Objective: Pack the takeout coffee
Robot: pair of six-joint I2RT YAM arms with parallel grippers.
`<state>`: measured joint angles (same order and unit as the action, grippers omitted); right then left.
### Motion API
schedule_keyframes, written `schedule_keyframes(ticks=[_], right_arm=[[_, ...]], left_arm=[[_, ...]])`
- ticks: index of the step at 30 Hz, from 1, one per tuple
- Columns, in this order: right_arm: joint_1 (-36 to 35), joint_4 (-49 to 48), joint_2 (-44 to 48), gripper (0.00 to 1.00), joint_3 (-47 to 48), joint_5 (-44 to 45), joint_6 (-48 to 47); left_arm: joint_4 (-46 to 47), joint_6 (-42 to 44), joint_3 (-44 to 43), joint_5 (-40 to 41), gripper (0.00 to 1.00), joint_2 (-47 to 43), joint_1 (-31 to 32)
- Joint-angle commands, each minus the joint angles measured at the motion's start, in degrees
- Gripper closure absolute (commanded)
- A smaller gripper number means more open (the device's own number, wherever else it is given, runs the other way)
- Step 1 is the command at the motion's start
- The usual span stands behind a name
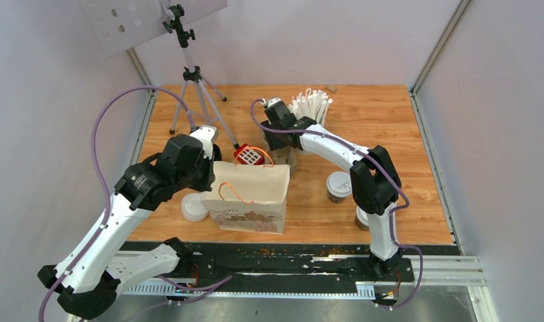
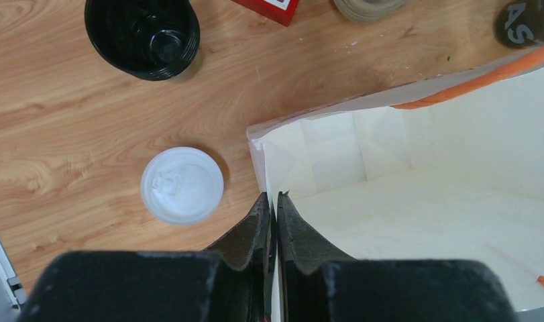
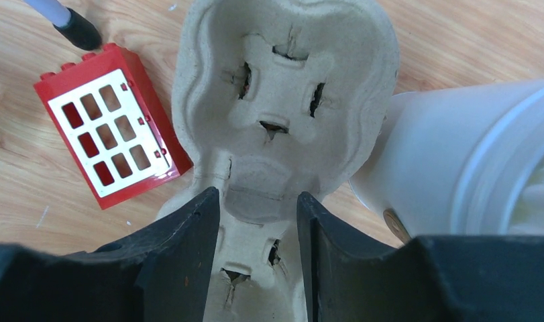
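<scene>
Two dark brown coffee cups with white lids stand right of the bag: one in the open, one half hidden behind my right arm. One also shows at the corner of the left wrist view. The paper bag stands open at the table's front, left of the middle. My left gripper is shut on the bag's left rim. My right gripper points down behind the bag, jaws open around the middle ridge of the beige pulp tray.
A white cup of wrapped sticks stands right beside the tray. A red window brick lies left of the tray. A white lid and a black empty cup sit left of the bag. A tripod stands at the back left.
</scene>
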<state>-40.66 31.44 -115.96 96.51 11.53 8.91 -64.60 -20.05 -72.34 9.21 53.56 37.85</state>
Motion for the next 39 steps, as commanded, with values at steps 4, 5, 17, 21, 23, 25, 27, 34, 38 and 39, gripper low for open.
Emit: schedule_keyframes(ticks=[4, 5, 17, 21, 23, 25, 27, 34, 38, 39], right_arm=[[-0.51, 0.71, -1.7, 0.57, 2.37, 1.81, 0.06], [-0.55, 0.58, -1.86, 0.57, 2.39, 1.79, 0.01], [-0.52, -0.61, -2.09, 0.74, 2.76, 1.83, -0.06], [-0.55, -0.38, -1.29, 0.75, 3.09, 1.05, -0.53], [-0.56, -0.16, -0.55, 0.75, 3.25, 0.76, -0.82], [-0.53, -0.27, 0.27, 0.75, 3.2, 0.71, -1.19], [-0.55, -0.6, 1.06, 0.75, 3.4, 0.45, -1.89], [-0.61, -0.44, 2.61, 0.75, 5.62, -1.04, -3.11], [-0.58, -1.17, 3.34, 0.75, 5.58, -1.59, -3.47], [-0.55, -1.2, 3.31, 0.75, 5.47, -1.6, -3.48]], left_arm=[[1.13, 0.89, -0.33, 1.9, 0.85, -1.77, -0.21], [1.06, 0.92, -0.35, 1.94, 0.85, -1.71, -0.23], [1.14, 1.77, -1.72, 2.08, 0.83, -0.8, -0.22], [1.23, 1.86, -2.06, 2.21, 0.81, -0.74, -0.23], [1.43, 1.79, -2.11, 1.99, 0.81, -0.84, -0.17], [1.7, 1.77, -2.1, 1.86, 0.8, -0.89, -0.21], [2.02, 1.77, -1.95, 2.02, 0.8, -0.75, -0.23], [2.76, 1.65, -1.96, 1.6, 0.78, -0.45, -0.22], [3.42, 1.19, -1.76, 1.44, 0.78, -0.61, -0.21], [3.55, 1.04, -1.76, 1.34, 0.78, -0.59, -0.21]])
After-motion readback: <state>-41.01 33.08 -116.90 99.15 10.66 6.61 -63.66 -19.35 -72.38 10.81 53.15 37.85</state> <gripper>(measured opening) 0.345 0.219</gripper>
